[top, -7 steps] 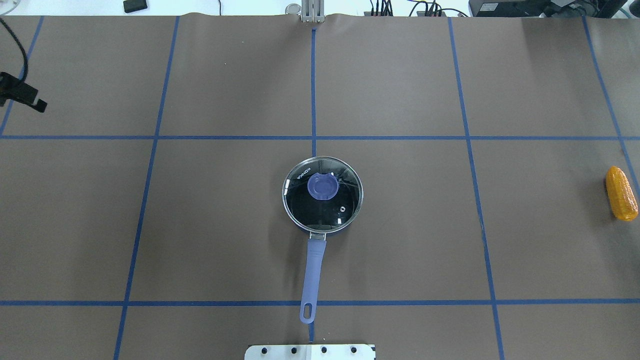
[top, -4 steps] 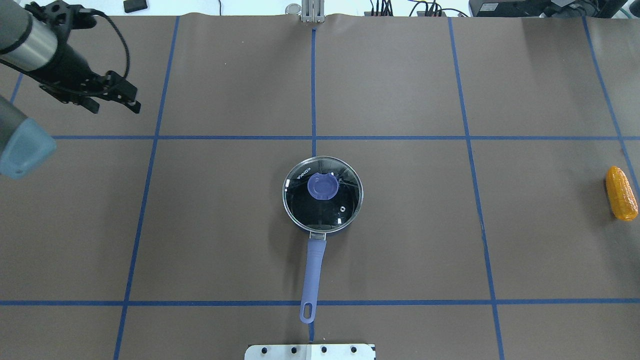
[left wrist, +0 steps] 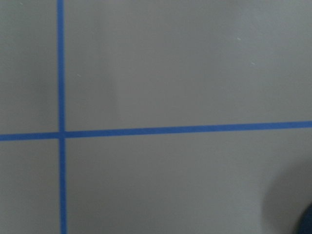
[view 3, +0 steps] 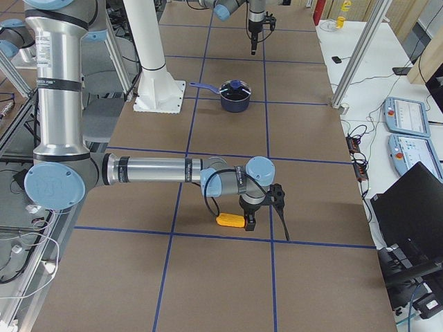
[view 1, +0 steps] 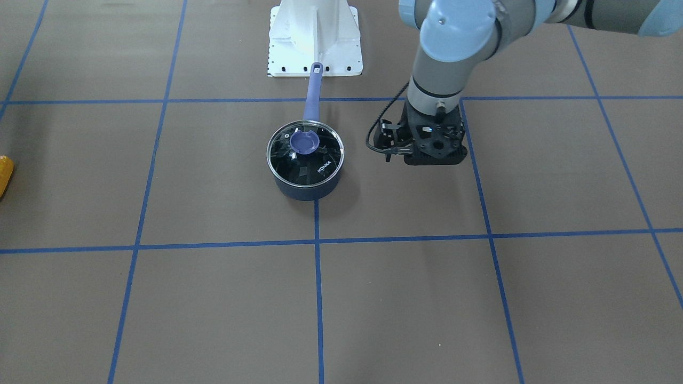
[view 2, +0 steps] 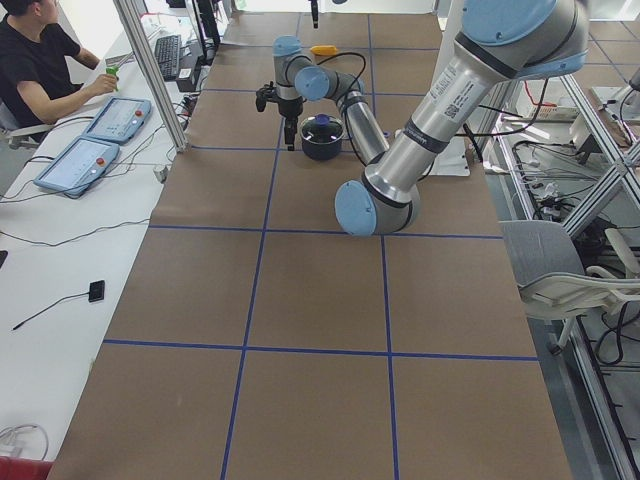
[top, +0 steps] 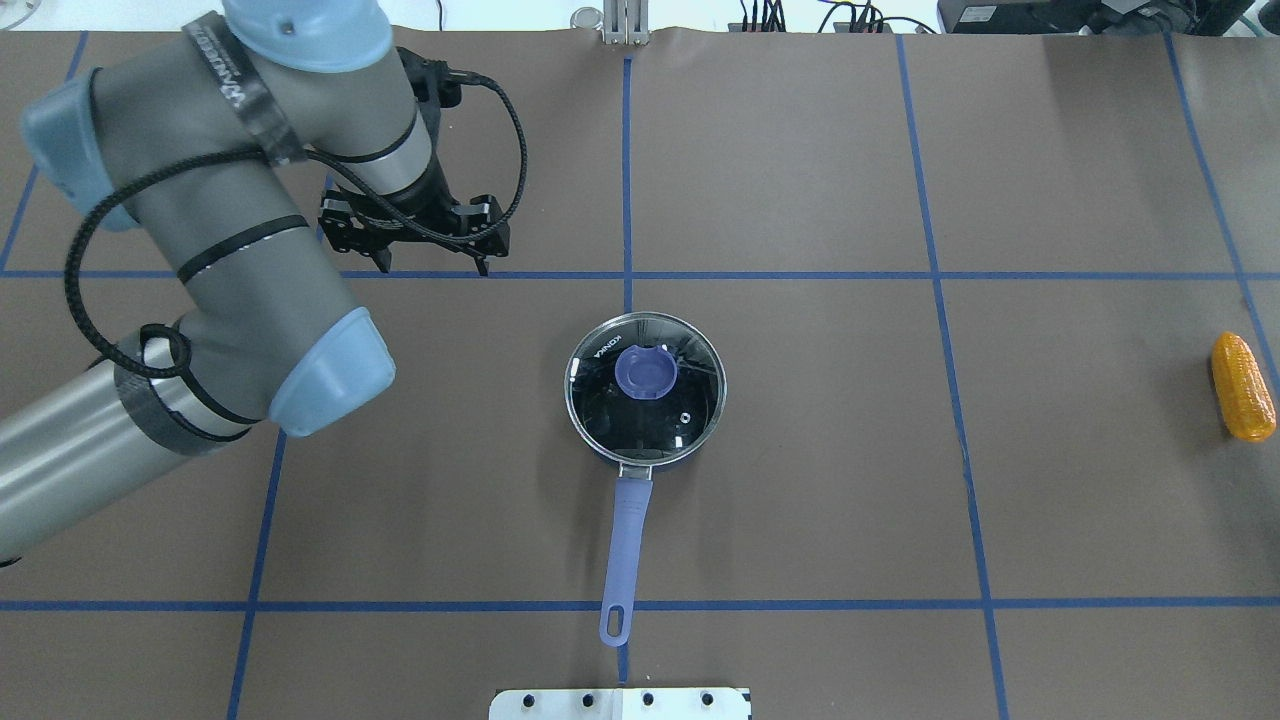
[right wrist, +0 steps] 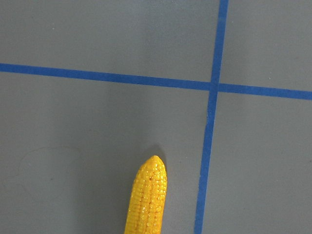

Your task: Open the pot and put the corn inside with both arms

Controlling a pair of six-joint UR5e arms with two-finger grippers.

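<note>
The dark navy pot (view 1: 307,191) stands mid-table with its glass lid (top: 645,388) on, purple knob (top: 645,372) on top, and its long purple handle (top: 626,545) pointing at the robot base. My left gripper (top: 434,266) hangs open and empty above the table, to the pot's left and farther back. The yellow-orange corn (top: 1243,387) lies at the table's far right edge. It also shows in the right wrist view (right wrist: 147,195). My right gripper (view 3: 257,211) hovers right beside the corn (view 3: 230,220). I cannot tell whether it is open or shut.
Blue tape lines divide the brown table into squares. The white robot base (view 1: 315,37) stands at the near edge behind the pot handle. Cables and boxes line the far edge (top: 850,20). An operator (view 2: 40,60) sits at a side desk.
My left arm has swung in from the table's far left towards the middle, bringing its gripper close to the pot's back left. Pot, lid and corn have not moved.
</note>
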